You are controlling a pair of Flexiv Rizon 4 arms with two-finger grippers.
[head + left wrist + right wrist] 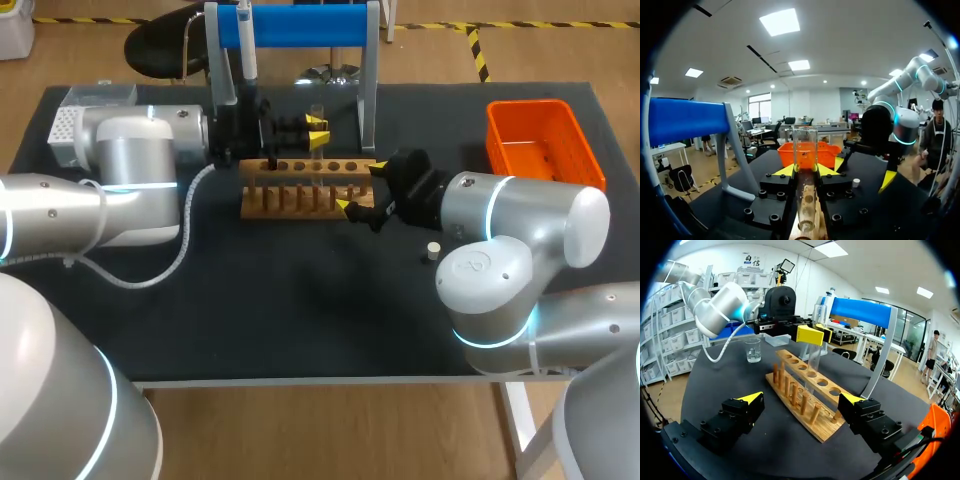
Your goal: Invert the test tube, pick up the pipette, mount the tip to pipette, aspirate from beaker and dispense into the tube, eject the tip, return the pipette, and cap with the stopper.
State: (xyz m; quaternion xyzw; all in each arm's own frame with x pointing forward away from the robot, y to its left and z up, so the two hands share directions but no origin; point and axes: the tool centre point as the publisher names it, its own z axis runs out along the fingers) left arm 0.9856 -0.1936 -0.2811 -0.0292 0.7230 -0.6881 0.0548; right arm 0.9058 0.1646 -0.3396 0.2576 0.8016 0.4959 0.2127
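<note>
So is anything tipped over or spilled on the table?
Nothing looks wrong. The glass tube stands straight in the left gripper at the wooden rack. The beaker is upright with no puddle around it, and the little white stopper sits alone on the table.

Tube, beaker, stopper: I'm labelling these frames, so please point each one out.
tube (805, 150), left wrist view, on its upper glass wall.
beaker (753, 351), right wrist view, on its glass side.
stopper (433, 251), head view, on its top.
</note>
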